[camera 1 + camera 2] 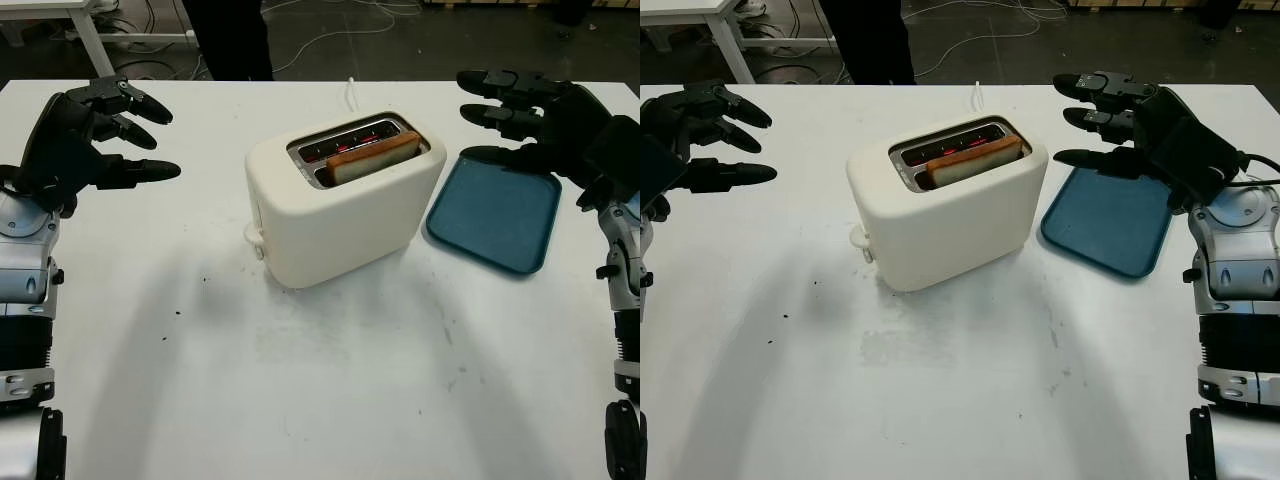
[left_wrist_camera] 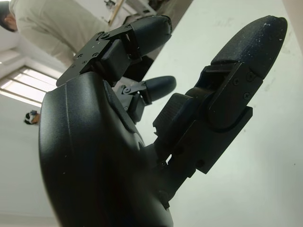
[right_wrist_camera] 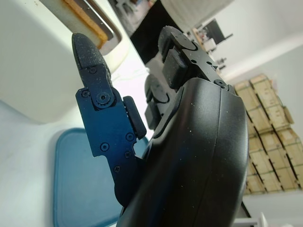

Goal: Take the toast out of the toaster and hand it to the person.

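A cream toaster stands in the middle of the white table, turned at an angle. One slice of toast sticks up out of its front slot; the back slot glows red inside. My right hand hovers open to the right of the toaster, above the blue tray, its fingers pointing towards the toast. The toaster's edge and toast also appear past that hand's thumb. My left hand is raised open at the far left, well away from the toaster.
A blue tray lies flat right of the toaster. A white cord runs from behind the toaster to the table's far edge. A person in dark trousers stands beyond that edge. A person in a light top is seen past my left hand.
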